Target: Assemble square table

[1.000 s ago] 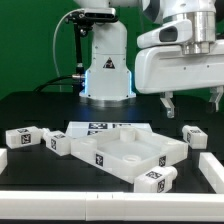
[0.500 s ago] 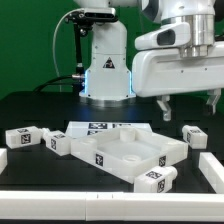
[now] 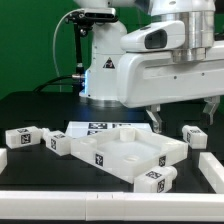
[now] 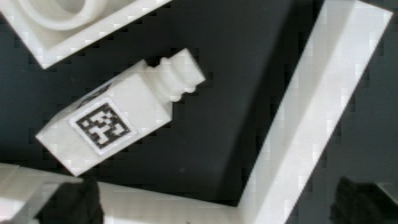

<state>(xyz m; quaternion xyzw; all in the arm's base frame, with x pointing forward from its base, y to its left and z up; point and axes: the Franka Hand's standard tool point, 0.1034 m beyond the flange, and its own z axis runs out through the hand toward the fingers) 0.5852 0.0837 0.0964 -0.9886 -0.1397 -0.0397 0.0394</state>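
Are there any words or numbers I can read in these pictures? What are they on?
None readable: no words or numbers.
leg, table top, marker board: black-and-white square tags, only patterns.
robot base: dark mark, too blurred to read.

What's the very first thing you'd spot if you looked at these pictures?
The huge white gripper, open, hangs above a chunky tagged leg at the exterior view's right. In the middle of the black table lies the big square table top, with another leg at the exterior view's left.
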